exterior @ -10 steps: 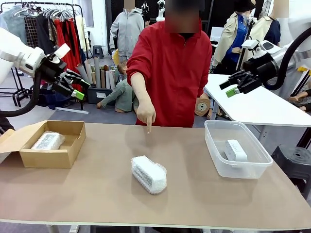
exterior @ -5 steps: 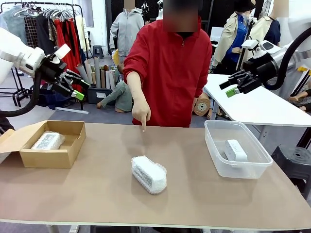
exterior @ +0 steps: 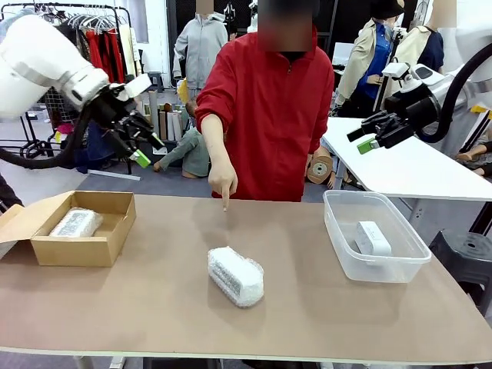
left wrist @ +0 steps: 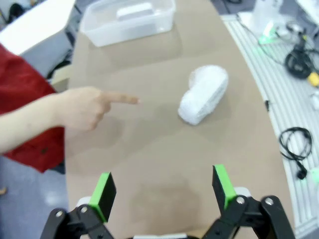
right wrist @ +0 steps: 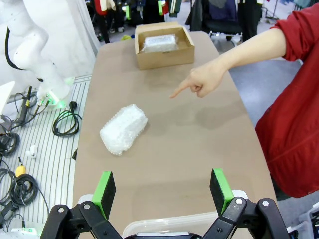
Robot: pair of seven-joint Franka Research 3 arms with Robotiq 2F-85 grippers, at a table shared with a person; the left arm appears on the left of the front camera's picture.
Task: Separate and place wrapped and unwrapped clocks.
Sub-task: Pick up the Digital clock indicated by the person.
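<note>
Matt brown table [exterior: 154, 307], lumpy clear bubble-wrapped clock [exterior: 235, 276], matt cardboard box [exterior: 77, 250], glossy clear plastic tub [exterior: 380, 269], smooth white plastic clock [exterior: 373, 238]

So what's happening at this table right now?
A person in a red jacket points a hand down at the table near a white block bundled in clear bubble wrap, lying loose mid-table. Another bubble-wrapped block sits in the brown cardboard box; the bare white plastic block sits in the clear plastic tub. The left gripper and right gripper hover open, holding nothing.
</note>
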